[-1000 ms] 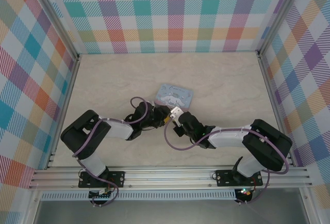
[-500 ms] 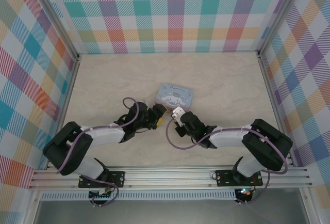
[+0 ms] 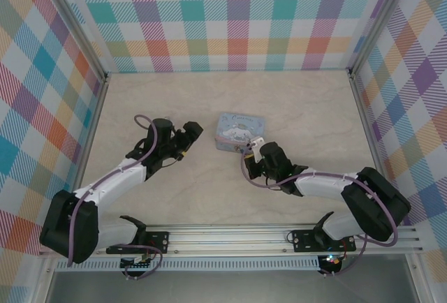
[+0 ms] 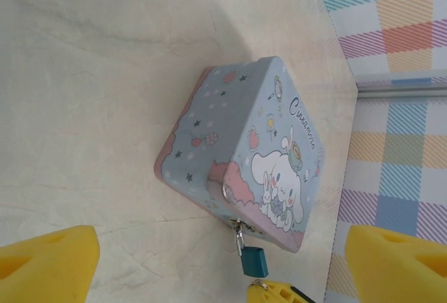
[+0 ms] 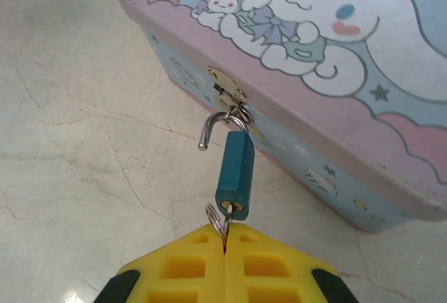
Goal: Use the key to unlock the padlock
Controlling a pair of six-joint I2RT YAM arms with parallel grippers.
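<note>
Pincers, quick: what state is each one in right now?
Left pincer: open, holding nothing.
Right pincer: closed on the key, which sits in the bottom of the padlock.

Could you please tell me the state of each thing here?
Pale blue rectangular cartoon tin: lid shut.
Small blue padlock, silvery shackle: unlocked, shackle open, hooked through tin's hasp.
Thin dark metal key: in keyhole, gripped.
Left gripper: jaws open, empty.
Right gripper: jaws shut on key.

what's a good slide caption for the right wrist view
Right gripper holds the key in the blue padlock, shackle open at the latch of the tin.
</note>
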